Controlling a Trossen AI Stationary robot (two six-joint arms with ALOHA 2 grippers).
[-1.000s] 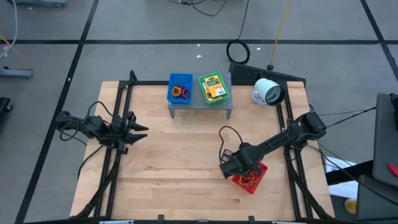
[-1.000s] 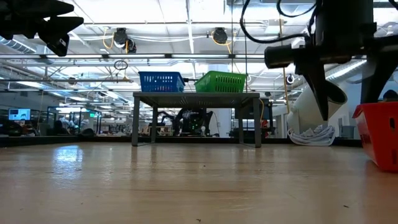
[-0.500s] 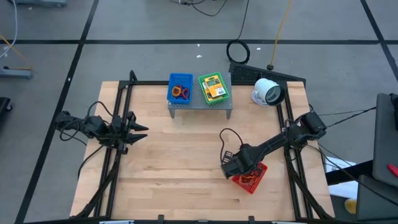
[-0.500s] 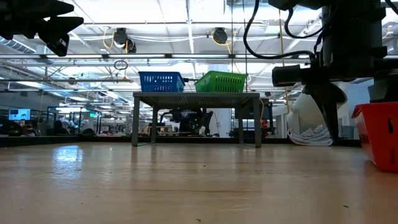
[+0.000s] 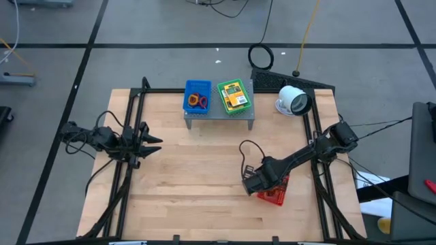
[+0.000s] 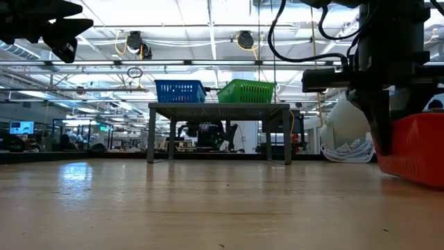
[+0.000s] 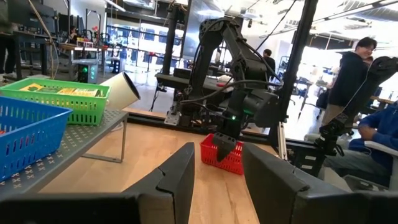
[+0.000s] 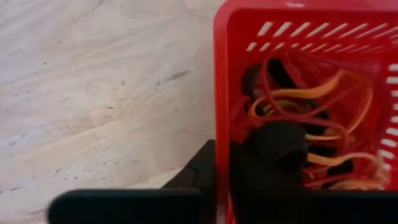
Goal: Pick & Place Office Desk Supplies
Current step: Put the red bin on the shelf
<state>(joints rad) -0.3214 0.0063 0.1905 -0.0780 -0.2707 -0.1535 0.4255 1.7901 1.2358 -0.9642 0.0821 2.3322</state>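
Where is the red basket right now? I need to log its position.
In the high view the red basket sits on the table's right side, near the front, under the right gripper, which is shut on its left wall, well in front of the grey shelf.

Right gripper [image 5: 258,188] has dropped lower and clamped onto the left wall of the red basket [image 5: 274,194] — earlier its fingers stood apart just above the rim; right wrist view now shows one finger [image 8: 273,149] inside among the rubber bands [image 8: 311,93], the other outside the wall. Basket itself has shifted: in the low view its near edge [image 6: 409,149] now sits further toward the middle.
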